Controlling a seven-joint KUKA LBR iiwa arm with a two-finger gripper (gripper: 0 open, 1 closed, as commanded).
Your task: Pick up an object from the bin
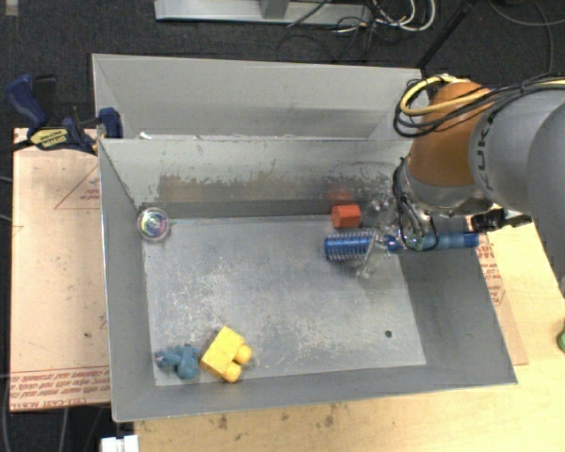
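My gripper (384, 240) is low over the bin's back right part, under the arm's orange cover. A blue ribbed thing (347, 247) lies right against its left side, and whether it is gripped is hidden. A small orange-red block (347, 217) sits just behind the blue thing, close to the back wall.
A shiny round ball (153, 223) rests in the back left corner. A yellow block (226, 354) and a small blue-grey lump (178, 362) lie together near the front left. The arm and its cables hang over the bin's right wall.
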